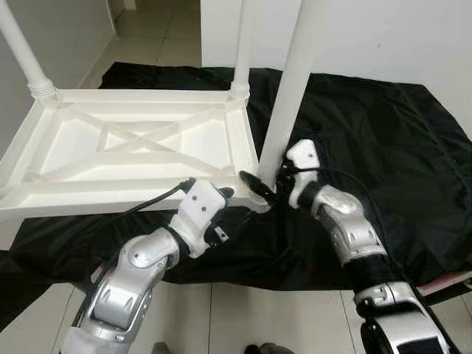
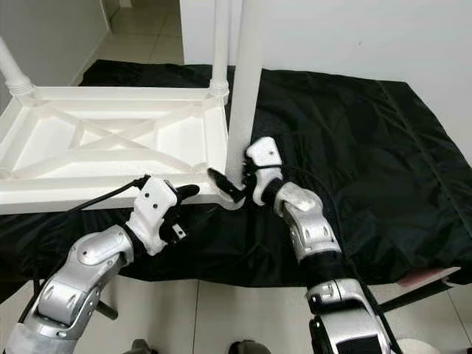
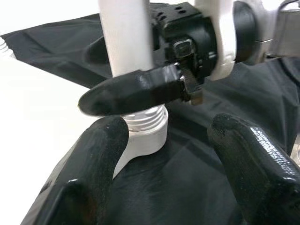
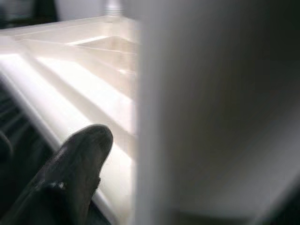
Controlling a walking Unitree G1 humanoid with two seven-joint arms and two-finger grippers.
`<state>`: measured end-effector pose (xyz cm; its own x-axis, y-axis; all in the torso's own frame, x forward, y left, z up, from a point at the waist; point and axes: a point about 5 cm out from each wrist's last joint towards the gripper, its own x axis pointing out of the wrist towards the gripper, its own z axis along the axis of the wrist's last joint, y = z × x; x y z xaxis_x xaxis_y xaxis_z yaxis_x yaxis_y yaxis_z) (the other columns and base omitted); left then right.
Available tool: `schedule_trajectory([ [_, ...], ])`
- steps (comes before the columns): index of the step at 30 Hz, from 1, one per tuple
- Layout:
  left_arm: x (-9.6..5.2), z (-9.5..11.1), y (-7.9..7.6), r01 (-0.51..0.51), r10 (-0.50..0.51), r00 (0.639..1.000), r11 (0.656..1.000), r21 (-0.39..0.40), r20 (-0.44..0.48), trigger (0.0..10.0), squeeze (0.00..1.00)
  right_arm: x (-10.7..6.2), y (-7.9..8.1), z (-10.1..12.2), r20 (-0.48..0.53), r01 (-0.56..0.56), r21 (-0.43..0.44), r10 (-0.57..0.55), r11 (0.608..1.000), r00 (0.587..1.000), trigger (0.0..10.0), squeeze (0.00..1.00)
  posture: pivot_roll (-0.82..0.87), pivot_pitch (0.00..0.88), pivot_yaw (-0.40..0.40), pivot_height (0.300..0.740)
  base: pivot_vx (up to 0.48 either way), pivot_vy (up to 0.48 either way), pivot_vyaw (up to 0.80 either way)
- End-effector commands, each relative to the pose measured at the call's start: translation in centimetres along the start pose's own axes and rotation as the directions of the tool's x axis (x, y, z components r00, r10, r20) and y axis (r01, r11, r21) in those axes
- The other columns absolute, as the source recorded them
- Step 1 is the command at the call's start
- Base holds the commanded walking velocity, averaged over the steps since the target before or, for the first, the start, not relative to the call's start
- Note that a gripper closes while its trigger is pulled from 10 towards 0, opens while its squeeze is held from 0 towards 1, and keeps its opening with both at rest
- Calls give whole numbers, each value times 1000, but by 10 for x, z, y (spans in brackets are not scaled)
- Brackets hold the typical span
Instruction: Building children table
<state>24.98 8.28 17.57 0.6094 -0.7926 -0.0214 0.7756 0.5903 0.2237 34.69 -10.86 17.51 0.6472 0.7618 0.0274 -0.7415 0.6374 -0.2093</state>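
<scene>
A white children's table [image 1: 133, 144] lies upside down on a black sheet [image 1: 383, 133]. Two white legs stand at its far corners. A third white leg [image 1: 287, 88] stands upright at the near right corner, its threaded end [image 3: 146, 121] in the corner socket [image 3: 140, 140]. My right gripper [image 1: 267, 184] is open around this leg just above the socket. My left gripper [image 1: 225, 193] is open beside that corner, its fingers [image 3: 93, 154] either side of the socket without touching it.
The black sheet covers a raised work table under the children's table and stretches to the right. Pale tiles [image 1: 258, 317] lie in front of it. A white wall [image 1: 383, 37] stands behind, and a doorway opens at the far left.
</scene>
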Motion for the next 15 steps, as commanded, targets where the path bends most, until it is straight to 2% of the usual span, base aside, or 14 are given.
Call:
schedule_trajectory([
  [1, 1, -3, -1, 29, -29, 1000, 1000, -9, -11, 10000, 0, -1, 0, -3, -17, -19, -8, 19, 1000, 1000, 10000, 0, -20, 63, -18, 740, 0, 0, 0],
  [2, 2, -2, -2, 32, -32, 999, 999, -9, -10, 10000, 0, 1, -1, -4, -29, -40, -15, 39, 999, 999, 10000, 0, -10, 59, -23, 740, 0, 0, 0],
  [3, 1, -2, -2, 33, -33, 999, 999, -7, -10, 10000, 0, 3, -3, -6, -46, -66, -22, 64, 998, 997, 3961, 0, -4, 63, -24, 740, 0, 0, 0],
  [4, 1, -2, -1, 30, -30, 999, 1000, -7, -12, 10000, 0, 3, -5, -8, -71, -81, -30, 79, 996, 994, 0, 0, 2, 66, -26, 740, 0, 0, 0],
  [12, -4, -2, -1, 13, -13, 1000, 1000, -13, -21, 10000, 0, -3, -20, -18, -115, -118, -26, 114, 993, 987, 0, 0, 17, 83, -30, 740, 0, 0, 0],
  [13, -4, -2, -2, 13, -13, 1000, 1000, -14, -21, 10000, 0, -4, -21, -19, -120, -112, -20, 109, 993, 987, 3098, 0, 18, 87, -30, 740, 0, 0, 0],
  [15, -5, -2, -2, 13, -13, 1000, 1000, -15, -21, 10000, 0, -5, -22, -20, -123, -109, -17, 106, 994, 987, 3098, 0, 18, 87, -30, 740, 0, 0, 0],
])
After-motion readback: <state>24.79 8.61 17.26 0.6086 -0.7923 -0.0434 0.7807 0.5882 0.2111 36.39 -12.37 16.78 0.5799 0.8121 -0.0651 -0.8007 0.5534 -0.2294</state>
